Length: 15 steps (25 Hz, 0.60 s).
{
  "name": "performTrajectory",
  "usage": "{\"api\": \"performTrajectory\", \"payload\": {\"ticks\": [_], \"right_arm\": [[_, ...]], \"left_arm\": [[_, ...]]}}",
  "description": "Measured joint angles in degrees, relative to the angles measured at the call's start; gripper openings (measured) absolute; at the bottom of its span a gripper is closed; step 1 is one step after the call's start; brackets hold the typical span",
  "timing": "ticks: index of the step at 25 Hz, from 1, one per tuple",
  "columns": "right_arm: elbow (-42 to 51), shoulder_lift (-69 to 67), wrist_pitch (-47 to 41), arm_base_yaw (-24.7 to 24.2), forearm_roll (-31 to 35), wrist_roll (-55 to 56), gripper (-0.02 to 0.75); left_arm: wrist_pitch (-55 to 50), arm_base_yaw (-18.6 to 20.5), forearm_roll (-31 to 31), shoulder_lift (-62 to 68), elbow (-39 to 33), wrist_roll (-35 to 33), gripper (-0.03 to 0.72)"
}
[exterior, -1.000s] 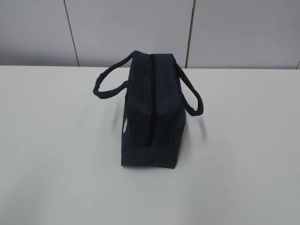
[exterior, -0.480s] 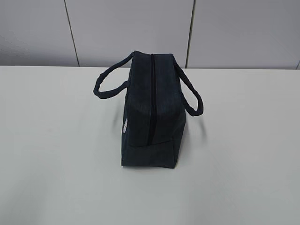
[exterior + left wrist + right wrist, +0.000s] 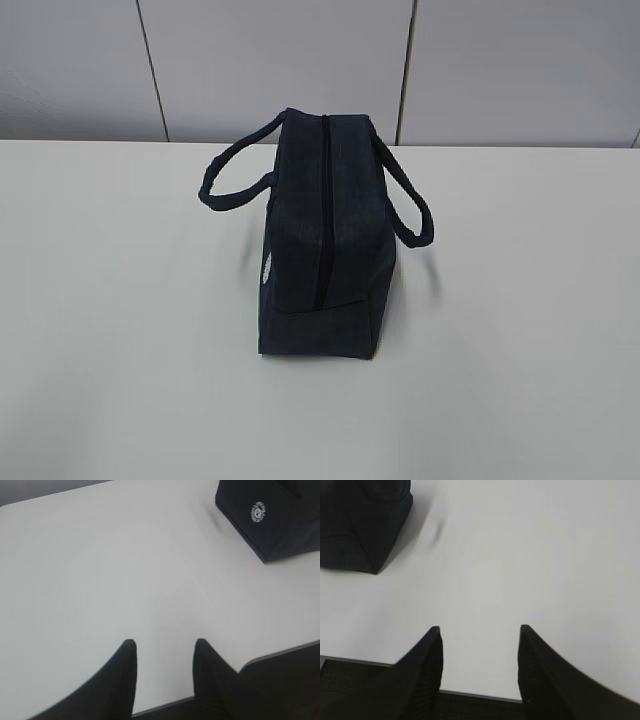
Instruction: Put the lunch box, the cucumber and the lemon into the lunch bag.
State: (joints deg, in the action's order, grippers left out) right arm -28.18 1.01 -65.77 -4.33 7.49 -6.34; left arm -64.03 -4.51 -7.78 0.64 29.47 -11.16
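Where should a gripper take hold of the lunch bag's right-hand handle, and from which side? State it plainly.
Grip the right loop handle of the lunch bag at the outer end of its arc, coming from the right with the right gripper. There the strap droops clear of the bag's side, leaving a gap for one of the fingers to slip through. Both grippers are open and near the table edge.

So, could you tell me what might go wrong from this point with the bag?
1. The bag looks zipped shut along its zipper, so nothing can go in until it is opened; tugging one-handed could drag or tip the soft bag.
2. Both handles flop out sideways and could snag a finger.
3. No lunch box, cucumber or lemon shows in any view, while the left gripper and right gripper hover open near the table edge.
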Motion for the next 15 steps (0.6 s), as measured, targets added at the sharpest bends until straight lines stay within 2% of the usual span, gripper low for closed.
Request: {"api": "performTrajectory", "payload": {"ticks": [3, 15], "right_arm": [[0.0, 0.0, 0.0, -0.1, 0.0, 0.0, 0.365], [0.0, 0.0, 0.0, -0.1, 0.0, 0.0, 0.364]], "left_arm": [[0.0, 1.2, 0.0, 0.0, 0.0, 0.0, 0.252], [0.0, 1.3, 0.0, 0.0, 0.0, 0.0, 0.248]]}}
